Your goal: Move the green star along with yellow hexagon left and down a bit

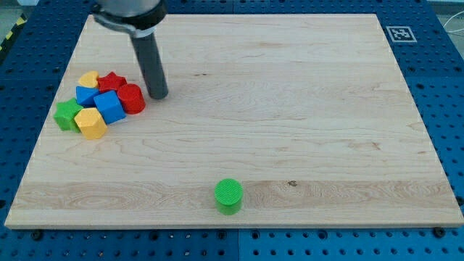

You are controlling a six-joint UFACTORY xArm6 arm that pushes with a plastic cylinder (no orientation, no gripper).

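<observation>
Wooden board (290,94), green star (67,114) and yellow hexagon (90,123) near its left edge, my tip (159,95) beside the red cylinder (132,98).

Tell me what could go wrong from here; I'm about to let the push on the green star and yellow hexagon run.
1. My tip sits right of the red cylinder, with the blue cube between it and the green star and yellow hexagon; pushing left would likely drag the whole cluster.
2. Both targets lie near the board's left edge and could slide off.

green star (67,114) | yellow hexagon (90,123) | blue cube (109,106) | red cylinder (131,98)
</observation>
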